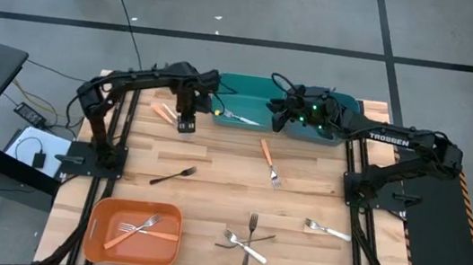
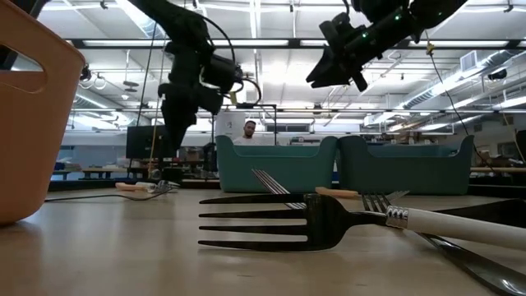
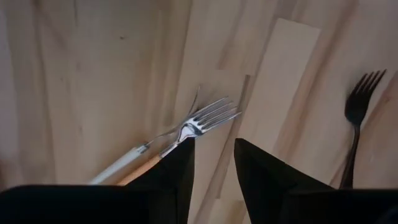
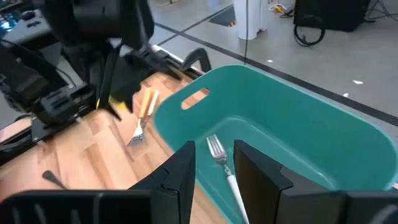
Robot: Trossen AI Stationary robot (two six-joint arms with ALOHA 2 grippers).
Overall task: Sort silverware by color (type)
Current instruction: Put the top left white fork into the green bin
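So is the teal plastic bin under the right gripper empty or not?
Not empty. The teal plastic bin holds one white-handled metal fork on its floor, seen between the right gripper's open fingers.

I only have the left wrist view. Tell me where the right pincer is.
Observer: The right pincer hangs over a teal bin at the table's far edge, open and empty.
Operator: Report what's in that bin.
Observer: One white-handled fork lies on its floor.
Operator: Now check the orange bin.
Observer: The orange bin sits at the table's near left corner with two forks in it, both orange-handled.
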